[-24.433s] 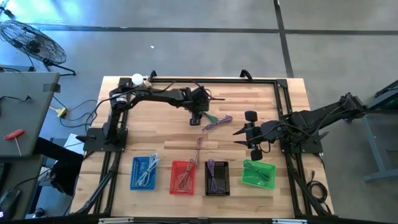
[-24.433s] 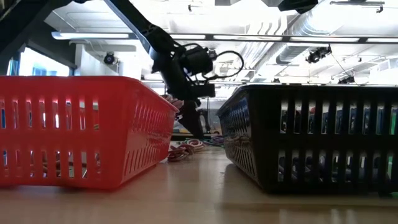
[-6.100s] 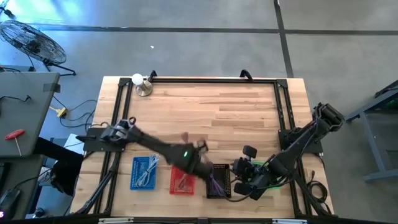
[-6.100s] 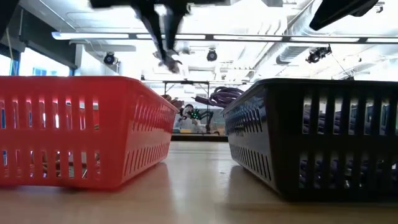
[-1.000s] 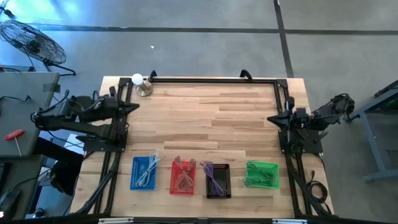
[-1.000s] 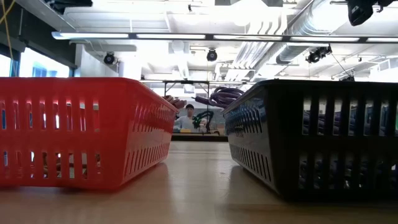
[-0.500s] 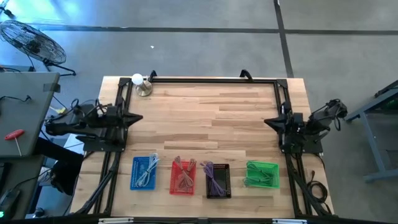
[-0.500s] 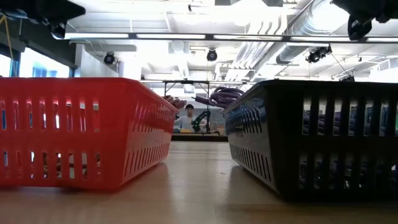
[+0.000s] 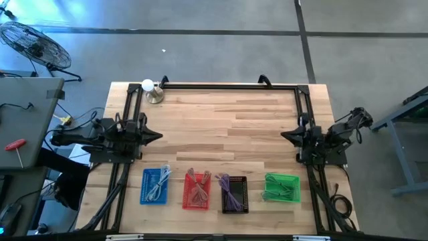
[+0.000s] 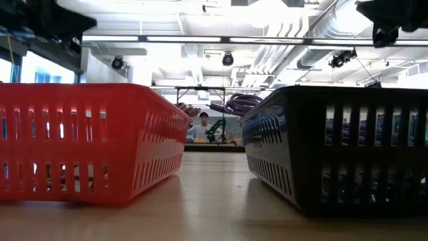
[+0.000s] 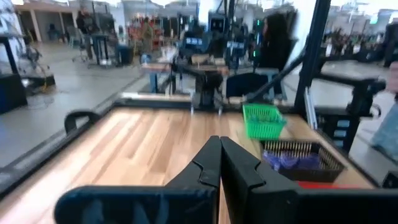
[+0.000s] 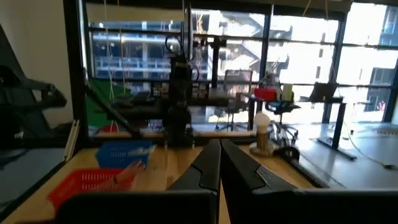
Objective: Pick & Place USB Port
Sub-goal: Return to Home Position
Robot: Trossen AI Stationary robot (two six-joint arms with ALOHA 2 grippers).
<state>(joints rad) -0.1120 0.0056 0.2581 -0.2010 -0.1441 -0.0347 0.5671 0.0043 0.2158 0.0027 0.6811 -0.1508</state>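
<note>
Four baskets stand in a row along the table's near edge: blue (image 9: 142, 194), red (image 9: 185, 201), black (image 9: 245, 201) and green (image 9: 293, 181). Each holds a bundled cable: whitish (image 9: 159, 184), pink (image 9: 197, 187), purple (image 9: 231, 191) and green (image 9: 277, 191). My left gripper (image 9: 159, 136) is shut and empty, drawn back at the table's left edge and pointing level toward the middle. Opposite it at the right edge, my right gripper (image 9: 282, 136) is also shut and empty, pointing inward. In the low view the purple cable (image 10: 234, 104) shows above the black basket's rim.
A white ball on a round base (image 9: 148, 87) stands at the far left corner. A black frame rail (image 9: 227, 86) runs around the table. The wooden top (image 9: 221, 127) between the two arms is bare. The red basket (image 10: 87, 140) and black basket (image 10: 334, 147) fill the low view.
Both arms have folded back onto their bases. My left gripper has risen, tipped level and shifted toward the table's left edge. My right gripper has risen a little. Both have closed. The baskets have not moved, but a purple cable has gone from the table into the black basket.
</note>
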